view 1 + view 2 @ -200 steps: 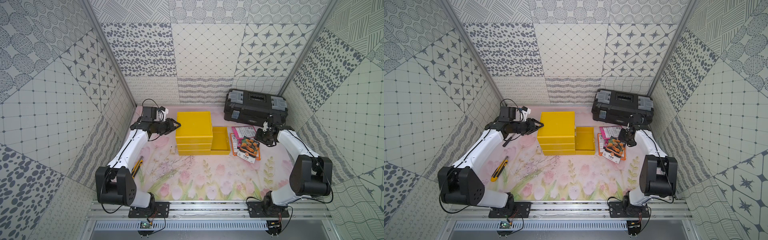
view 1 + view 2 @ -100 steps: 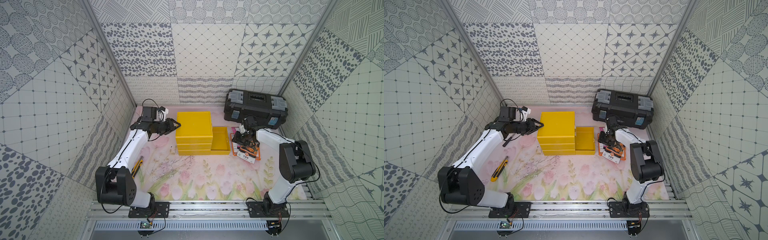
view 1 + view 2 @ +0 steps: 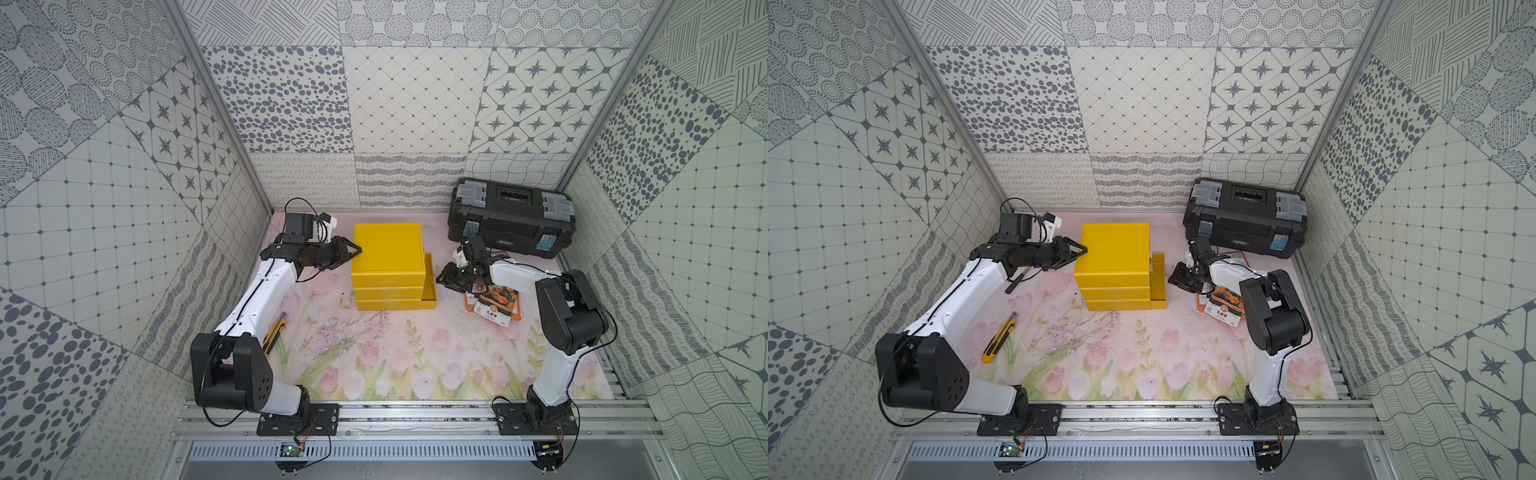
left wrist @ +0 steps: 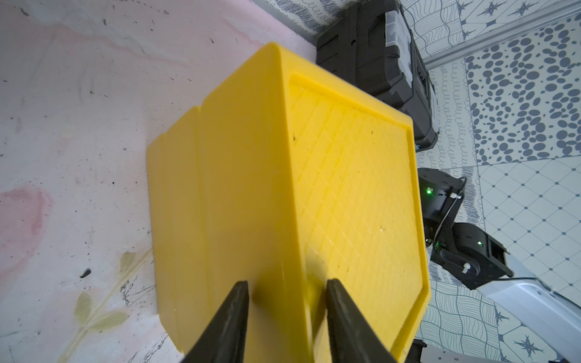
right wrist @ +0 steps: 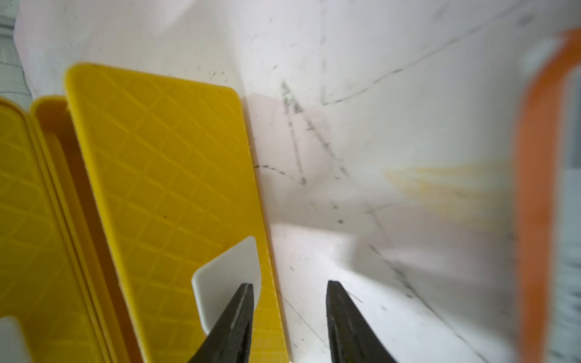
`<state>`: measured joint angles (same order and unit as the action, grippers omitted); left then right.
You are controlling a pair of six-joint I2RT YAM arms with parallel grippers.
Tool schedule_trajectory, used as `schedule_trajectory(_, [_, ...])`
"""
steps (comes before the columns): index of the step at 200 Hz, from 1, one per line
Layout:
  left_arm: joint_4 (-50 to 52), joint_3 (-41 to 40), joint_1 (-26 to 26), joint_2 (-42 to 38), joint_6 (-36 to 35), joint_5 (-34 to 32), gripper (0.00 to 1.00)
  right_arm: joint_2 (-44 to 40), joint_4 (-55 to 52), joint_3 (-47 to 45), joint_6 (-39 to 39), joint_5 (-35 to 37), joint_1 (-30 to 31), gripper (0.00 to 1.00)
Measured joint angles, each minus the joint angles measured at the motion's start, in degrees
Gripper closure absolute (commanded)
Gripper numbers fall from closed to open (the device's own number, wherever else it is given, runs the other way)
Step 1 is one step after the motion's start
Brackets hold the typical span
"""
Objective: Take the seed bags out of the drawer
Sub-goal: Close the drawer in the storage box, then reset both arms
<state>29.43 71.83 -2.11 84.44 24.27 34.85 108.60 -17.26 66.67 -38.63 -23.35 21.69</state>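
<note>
Right wrist view finds my right gripper (image 5: 289,286) spread, empty beside the shallow yellow plastic drawer (image 5: 163,163), glossy orange-edged seed bags (image 3: 496,305) out near the table's (image 3: 415,353) right edge; left wrist view finds my left gripper (image 4: 286,283) part-spread, seemingly bracing the yellow cube (image 4: 345,173).

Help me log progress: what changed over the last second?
The right end effector, jaws apart, swung across the glossy orange-edged seed packets to the pulled-out yellow plastic drawer's front. The left end effector stayed at the yellow drawer cube's corner; packets did not visibly move, but the drawer was pushed most of the way in.
</note>
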Motion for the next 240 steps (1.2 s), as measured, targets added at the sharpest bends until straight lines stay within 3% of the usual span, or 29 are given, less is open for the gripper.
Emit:
schedule_trajectory(74, [0.0, 0.0, -0.02, -0.02, -0.02, -0.13, 0.58, 3.04, 5.7, 1.38, -5.73, -3.37, 2.6, 0.56])
schedule_trajectory(105, [0.48, -0.2, -0.33, -1.79, -0.22, -2.58, 0.55, 0.98, 3.41, 0.81, -3.39, -1.33, 1.92, 0.44])
schedule_trajectory(113, [1.36, -0.2, -0.35, -2.78, -0.35, -3.58, 0.52, -1.31, 1.84, 0.13, -1.92, -0.11, 1.6, 0.4])
schedule_trajectory(121, [2.27, -0.17, -0.35, -3.98, -0.5, -4.63, 0.36, -4.22, 0.0, -0.52, -0.57, 1.92, 1.05, 0.37])
schedule_trajectory(146, [4.39, 0.74, -0.35, -8.87, -1.33, -7.96, 0.14, -16.31, -4.96, -1.11, 5.07, 9.05, -1.42, 0.31])
schedule_trajectory(153, [4.72, 0.98, -0.35, -10.47, -1.64, -9.01, 0.01, -19.91, -5.77, -1.11, 6.71, 11.41, -2.01, 0.29])
schedule_trajectory(176, [5.05, 1.01, -0.33, -16.22, -2.43, -14.21, 0.01, -31.19, -7.28, -1.49, 11.76, 20.76, -2.75, 0.24])
schedule_trajectory(184, [4.79, 0.5, -0.33, -18.27, -2.89, -16.57, 0.01, -34.62, -7.19, -1.95, 13.79, 24.0, -2.64, 0.17])
schedule_trajectory(200, [3.96, -1.62, -0.33, -22.34, -4.37, -21.18, 0.01, -41.24, -5.35, -4.39, 18.73, 28.57, -2.64, 0.17])
schedule_trajectory(206, [3.3, -3.21, -0.33, -24.11, -5.14, -23.02, 0.01, -43.8, -3.39, -6.43, 20.76, 30.08, -2.64, 0.15])
schedule_trajectory(215, [1.97, -6.01, -0.33, -26.62, -6.08, -25.22, 0.01, -47.91, 0.98, -10.95, 23.08, 31.78, -2.62, 0.01])
schedule_trajectory(240, [-3.56, -15.34, -0.33, -33.14, -7.06, -30.36, 0.01, -57.09, 12.5, -25.09, 29.31, 34.32, -2.6, 0.01])
